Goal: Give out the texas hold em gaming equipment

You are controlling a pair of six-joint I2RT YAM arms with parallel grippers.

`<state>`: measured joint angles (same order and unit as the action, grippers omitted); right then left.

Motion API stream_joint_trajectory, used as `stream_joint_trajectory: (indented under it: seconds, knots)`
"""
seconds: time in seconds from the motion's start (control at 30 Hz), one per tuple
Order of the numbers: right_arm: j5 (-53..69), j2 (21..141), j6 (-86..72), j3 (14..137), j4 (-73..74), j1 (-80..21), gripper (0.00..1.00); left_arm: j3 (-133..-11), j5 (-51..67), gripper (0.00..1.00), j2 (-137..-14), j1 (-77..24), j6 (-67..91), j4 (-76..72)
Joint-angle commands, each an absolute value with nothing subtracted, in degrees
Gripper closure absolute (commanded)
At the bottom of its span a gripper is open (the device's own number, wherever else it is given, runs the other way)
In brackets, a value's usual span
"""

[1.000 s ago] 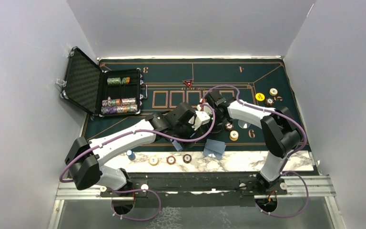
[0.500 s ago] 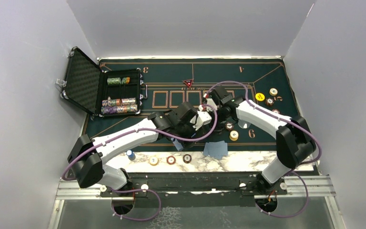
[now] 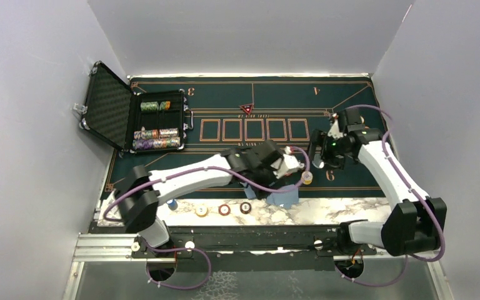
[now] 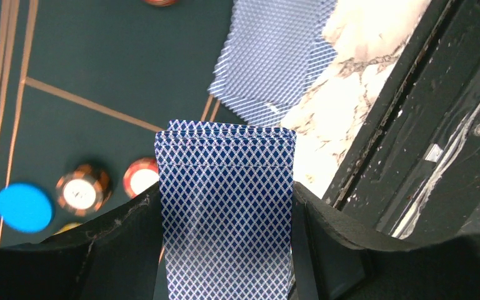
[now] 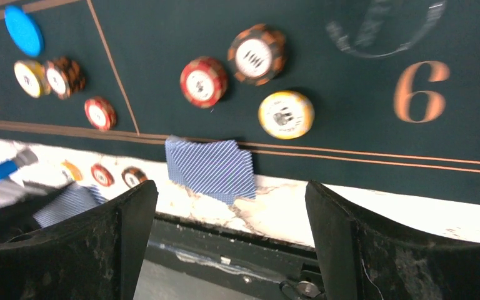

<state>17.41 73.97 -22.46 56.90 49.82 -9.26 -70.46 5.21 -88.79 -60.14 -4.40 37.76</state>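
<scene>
My left gripper is shut on a deck of blue-backed playing cards; it hangs just above the felt near the front edge. A couple of dealt cards lie fanned where the felt meets the marble strip. My right gripper is open and empty, raised over the number 6 spot. Below it lie a red chip, an orange-brown chip and a yellow chip. A clear disc lies beside them.
A black case with rows of chips stands open at the back left. A red triangular marker sits mid-felt. Three chips and a blue disc lie on the marble strip. The left forearm stretches across the front.
The right gripper has pulled away from the left gripper, swung right and opened wider. The left arm has moved right with the deck, toward the dealt cards.
</scene>
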Motion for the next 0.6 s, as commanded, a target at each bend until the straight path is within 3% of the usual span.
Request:
stream_joint_trajectory:
  seconds: [0.0,0.4,0.57]
  knots:
    - [14.27,70.44,-20.78,59.7,51.99,-2.16,0.1,-75.86,2.79,1.0,-98.47,-65.68,-10.76,36.09]
    - [19.88,66.23,-20.47,53.05,50.99,-0.86,0.11,-85.94,3.29,1.0,-112.6,-67.46,-25.68,33.3]
    - [20.93,65.91,-20.28,53.19,51.51,-0.88,0.12,-84.72,7.95,0.91,-111.45,-67.48,-27.51,31.97]
